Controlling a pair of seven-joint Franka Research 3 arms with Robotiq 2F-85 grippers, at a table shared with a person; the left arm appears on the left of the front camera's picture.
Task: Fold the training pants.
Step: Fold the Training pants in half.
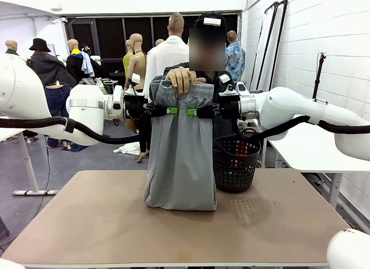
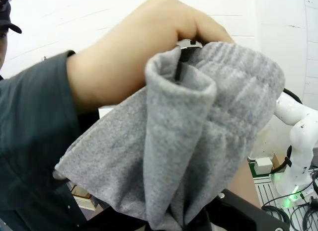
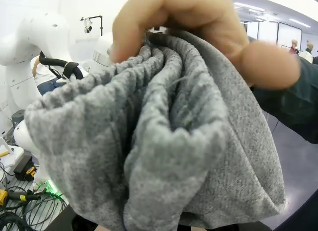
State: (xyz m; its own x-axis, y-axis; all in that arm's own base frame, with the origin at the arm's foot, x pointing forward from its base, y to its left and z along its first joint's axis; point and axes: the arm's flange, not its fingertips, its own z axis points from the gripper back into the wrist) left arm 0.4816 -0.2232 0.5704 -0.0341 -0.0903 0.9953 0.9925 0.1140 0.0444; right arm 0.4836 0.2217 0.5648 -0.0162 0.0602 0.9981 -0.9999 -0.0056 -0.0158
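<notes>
person's hand (image 1: 181,79), bunched soft grey training pants (image 1: 180,159)

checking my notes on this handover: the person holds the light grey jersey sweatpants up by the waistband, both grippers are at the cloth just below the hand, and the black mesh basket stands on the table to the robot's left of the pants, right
Wrong on one point: the black mesh basket stands to the robot's right of the pants, as the front view shows. The rest holds: the person's hand holds the light grey jersey sweatpants by the waistband, with the left gripper and right gripper just below it.
</notes>
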